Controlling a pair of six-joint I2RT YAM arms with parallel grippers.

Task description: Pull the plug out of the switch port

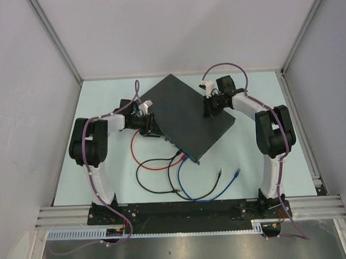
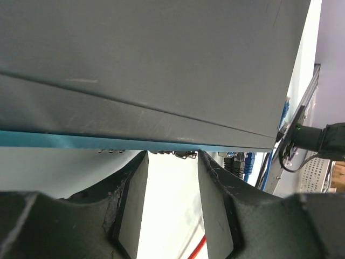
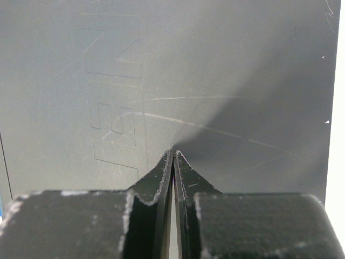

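Observation:
The switch [image 1: 186, 111] is a flat dark grey box lying skewed mid-table, its blue-teal port edge [image 1: 188, 157] facing near-left. Black, red and blue cables run from plugs [image 1: 180, 154] in that edge. My left gripper [image 1: 154, 131] is open and empty at the port edge. In the left wrist view the switch [image 2: 161, 65] fills the top, and my left gripper [image 2: 171, 157] has its fingertips at the teal edge [image 2: 64, 141]. The black and blue plugs [image 2: 241, 163] sit just right of the right finger [image 2: 215, 205]. My right gripper [image 1: 209, 109] is shut, its tips [image 3: 173, 155] against the switch top [image 3: 215, 70].
Red [image 1: 144, 163], black [image 1: 149, 185] and blue [image 1: 193, 194] cables loop on the table in front of the switch. Two loose plug ends, black [image 1: 220, 174] and blue [image 1: 238, 173], lie near right. An aluminium rail [image 1: 182, 209] bounds the near edge, and walls stand on the left, back and right.

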